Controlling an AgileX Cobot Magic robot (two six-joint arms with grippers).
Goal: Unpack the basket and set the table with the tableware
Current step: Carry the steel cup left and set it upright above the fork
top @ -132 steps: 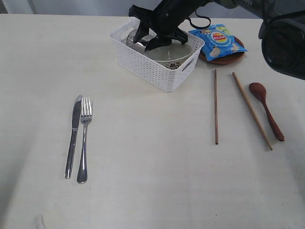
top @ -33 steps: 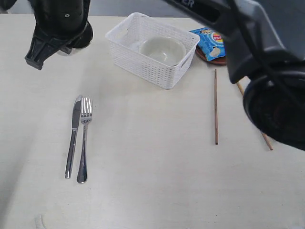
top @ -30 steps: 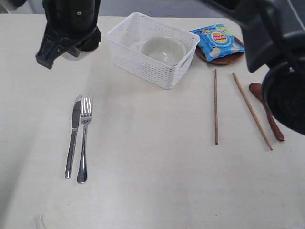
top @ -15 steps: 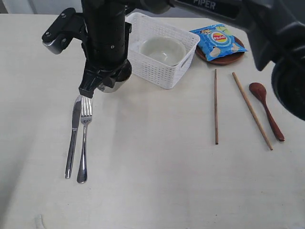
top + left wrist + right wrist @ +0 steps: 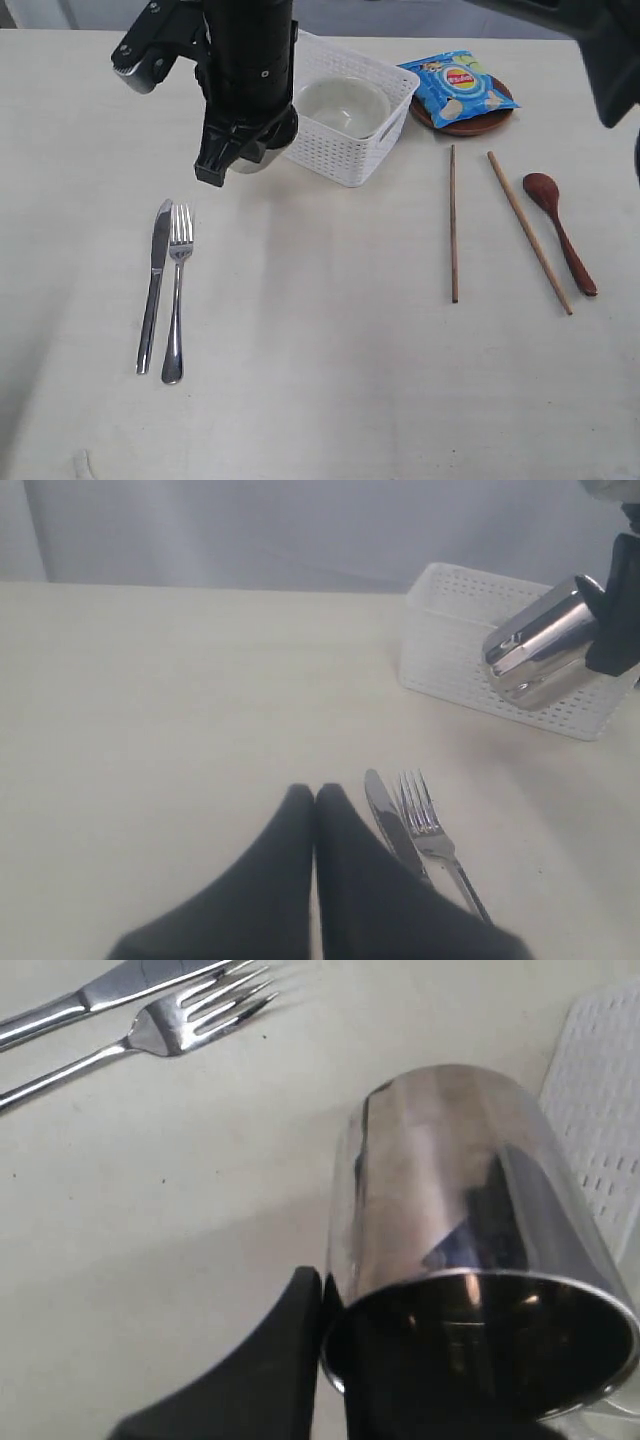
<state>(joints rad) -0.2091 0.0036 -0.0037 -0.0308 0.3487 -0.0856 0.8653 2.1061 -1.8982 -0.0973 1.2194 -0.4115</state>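
The right tool point(image 5: 232, 160) grips the steel cup point(image 5: 535, 652), tilted, just left of the basket point(image 5: 340, 160). The left tool point(image 5: 315, 800) is clenched, empty.

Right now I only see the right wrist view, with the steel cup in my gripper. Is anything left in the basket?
Observer: Yes. Besides the steel cup you hold, a white bowl sits in the basket.
Operator: Where is the plate?
Observer: The brown plate lies on the table beside the basket, with a blue chip bag on it.
Operator: And my left gripper?
Observer: The left gripper is shut and empty, well away from the knife.
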